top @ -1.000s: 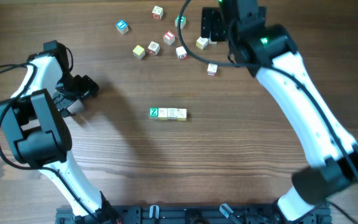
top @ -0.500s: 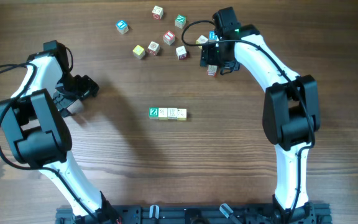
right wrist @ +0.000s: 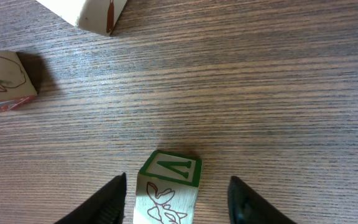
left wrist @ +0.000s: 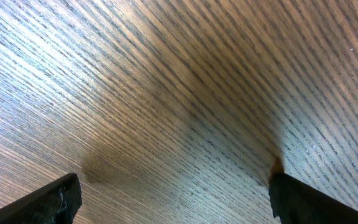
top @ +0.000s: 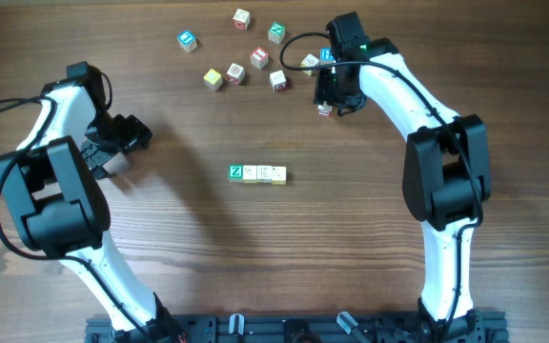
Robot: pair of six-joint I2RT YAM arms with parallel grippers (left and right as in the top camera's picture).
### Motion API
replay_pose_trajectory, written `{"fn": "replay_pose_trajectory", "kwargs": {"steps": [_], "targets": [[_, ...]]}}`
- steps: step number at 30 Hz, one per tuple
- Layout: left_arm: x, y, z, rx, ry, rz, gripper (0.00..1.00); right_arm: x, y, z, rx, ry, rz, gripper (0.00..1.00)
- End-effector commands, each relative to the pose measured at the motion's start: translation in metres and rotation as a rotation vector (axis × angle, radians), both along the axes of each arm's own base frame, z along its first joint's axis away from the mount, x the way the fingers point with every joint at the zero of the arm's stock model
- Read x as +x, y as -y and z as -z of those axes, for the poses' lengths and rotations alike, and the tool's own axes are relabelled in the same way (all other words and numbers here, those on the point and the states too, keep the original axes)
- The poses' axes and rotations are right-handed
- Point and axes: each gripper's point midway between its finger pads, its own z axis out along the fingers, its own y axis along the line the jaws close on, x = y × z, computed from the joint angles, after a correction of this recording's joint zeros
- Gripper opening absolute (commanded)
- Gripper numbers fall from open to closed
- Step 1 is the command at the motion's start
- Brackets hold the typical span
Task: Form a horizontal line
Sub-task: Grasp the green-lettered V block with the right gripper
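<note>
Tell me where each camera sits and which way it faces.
Overhead: fixed above, looking down on the brown wooden table, the row of four wooden letter cubes, both arms.
Left wrist: faces bare wood, framed by the open left gripper.
Right wrist: looks down on a green-lettered wooden cube inside the open right gripper.
Shared: overhead shows that cube too, beneath the right gripper.

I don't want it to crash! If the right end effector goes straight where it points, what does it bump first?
Probably the green-lettered cube, sitting between the open fingers of the right end effector. It points down at the table, so the wood would come next, though depth is hard to judge.
</note>
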Motion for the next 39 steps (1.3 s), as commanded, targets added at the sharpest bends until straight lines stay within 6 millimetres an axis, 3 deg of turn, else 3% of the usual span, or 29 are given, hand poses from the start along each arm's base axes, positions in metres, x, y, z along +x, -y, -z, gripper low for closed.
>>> {"fn": "replay_pose_trajectory", "kwargs": {"steps": [1,9,16,19,22,24,26,29,31,34,37,39], "targets": [[-0.008,-0.006,0.010,0.023,-0.038,-0.003,1.00,-0.006,-0.002,0.013,0.002,-0.034,-0.003,0.47],[-0.008,-0.006,0.010,0.023,-0.038,-0.003,1.00,-0.010,-0.001,0.014,0.002,-0.052,0.013,0.35],[-0.008,-0.006,0.010,0.023,-0.038,-0.003,1.00,-0.018,-0.006,0.015,0.009,-0.083,0.011,0.36],[-0.008,-0.006,0.010,0.023,-0.038,-0.003,1.00,-0.019,-0.007,0.015,0.009,-0.085,0.009,0.30],[-0.008,-0.006,0.010,0.023,-0.038,-0.003,1.00,-0.022,-0.006,0.015,0.005,-0.097,0.009,0.49],[-0.008,-0.006,0.010,0.023,-0.038,-0.003,1.00,-0.024,-0.005,0.019,0.001,-0.102,0.004,0.51],[-0.008,-0.006,0.010,0.023,-0.038,-0.003,1.00,-0.026,-0.004,0.025,-0.005,-0.102,0.005,0.49],[-0.008,-0.006,0.010,0.023,-0.038,-0.003,1.00,-0.025,-0.002,0.028,-0.016,-0.093,0.009,0.36],[-0.008,-0.006,0.010,0.023,-0.038,-0.003,1.00,-0.023,0.000,0.027,-0.025,-0.084,0.012,0.37],[-0.008,-0.006,0.010,0.023,-0.038,-0.003,1.00,-0.018,0.001,0.027,-0.032,-0.064,0.013,0.45],[-0.008,-0.006,0.010,0.023,-0.038,-0.003,1.00,-0.012,0.007,0.026,-0.071,-0.036,0.024,0.44],[-0.008,-0.006,0.010,0.023,-0.038,-0.003,1.00,-0.012,0.010,0.026,-0.084,-0.032,0.028,0.38]]}}
